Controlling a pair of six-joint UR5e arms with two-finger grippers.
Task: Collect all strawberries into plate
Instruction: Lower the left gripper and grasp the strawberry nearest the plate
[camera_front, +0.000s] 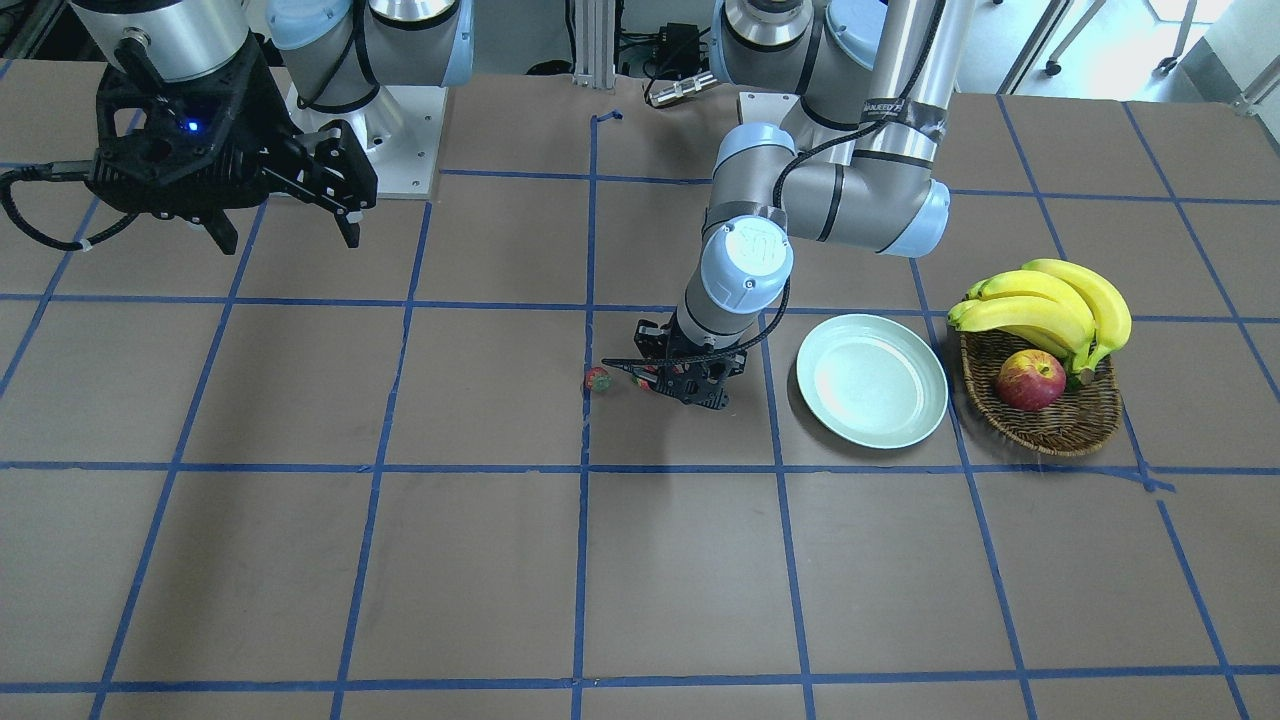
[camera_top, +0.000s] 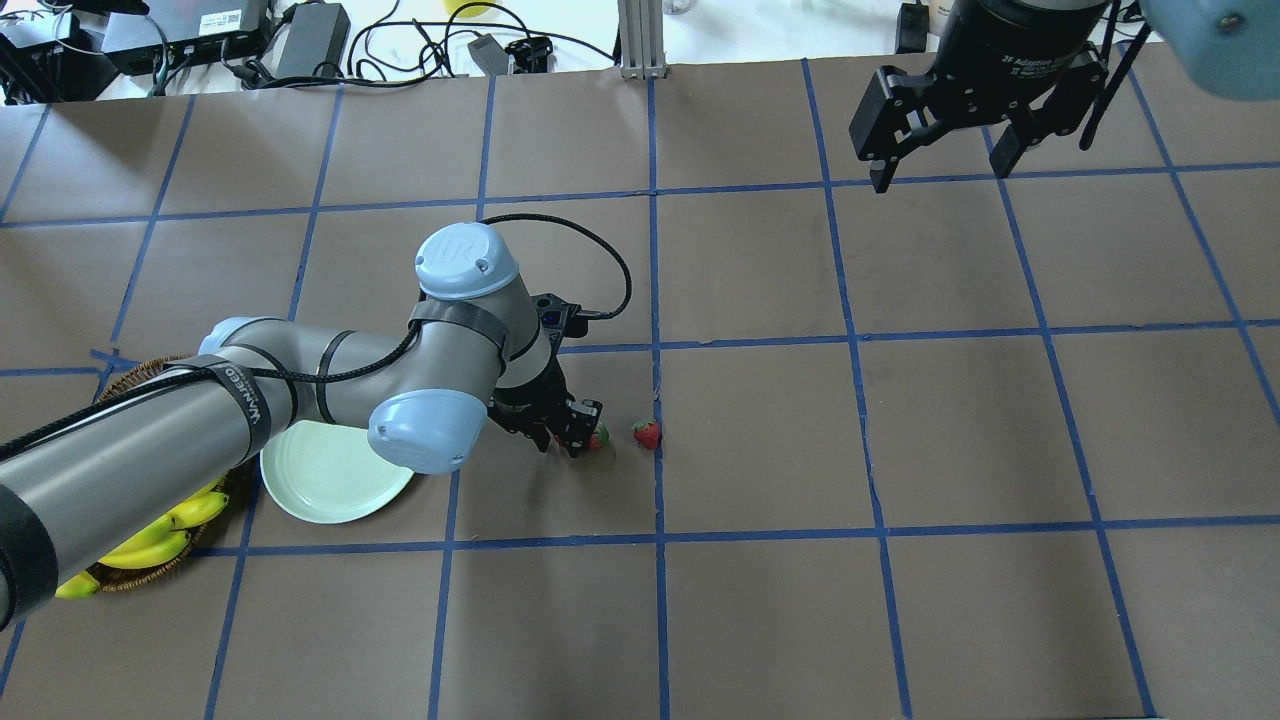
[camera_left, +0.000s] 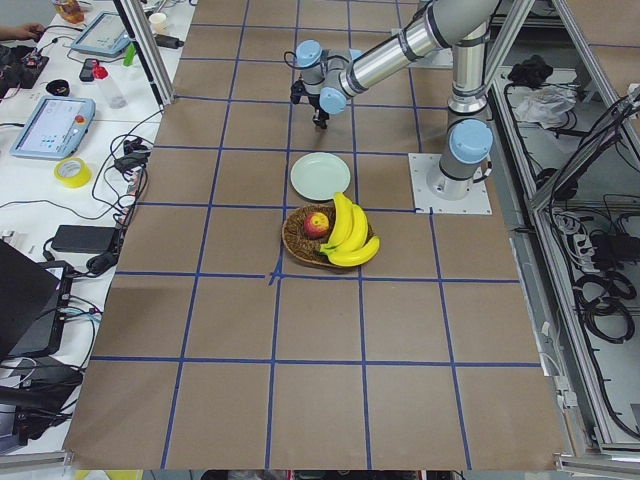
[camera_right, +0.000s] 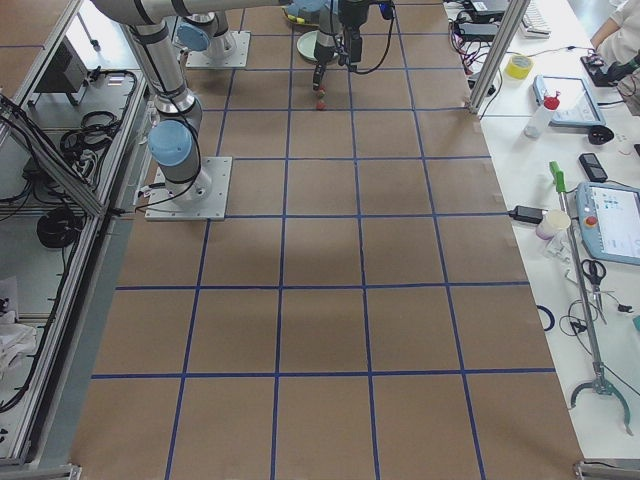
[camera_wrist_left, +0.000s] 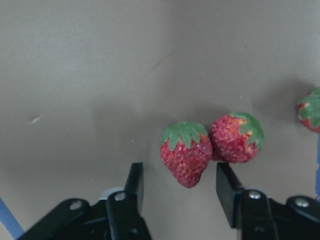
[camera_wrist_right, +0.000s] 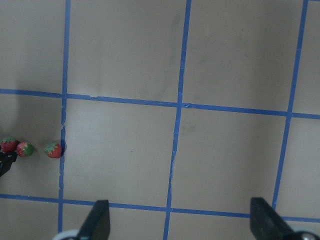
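Note:
Three strawberries lie together on the brown table. In the left wrist view one strawberry (camera_wrist_left: 185, 152) lies between my open fingertips, a second (camera_wrist_left: 236, 138) touches it on the right, and a third (camera_wrist_left: 311, 110) shows at the right edge. My left gripper (camera_top: 577, 438) is low over the table, open around the first berry, not closed on it. The lone strawberry (camera_top: 647, 433) lies just right of it. The pale green plate (camera_top: 320, 475) lies empty to the left, partly under my left arm. My right gripper (camera_top: 940, 160) hangs open and empty, high at the far right.
A wicker basket (camera_front: 1045, 425) with bananas (camera_front: 1050, 300) and a red-yellow apple (camera_front: 1030, 380) stands just beyond the plate (camera_front: 871, 380). Blue tape lines grid the table. My left arm's wrist hangs over the plate's edge.

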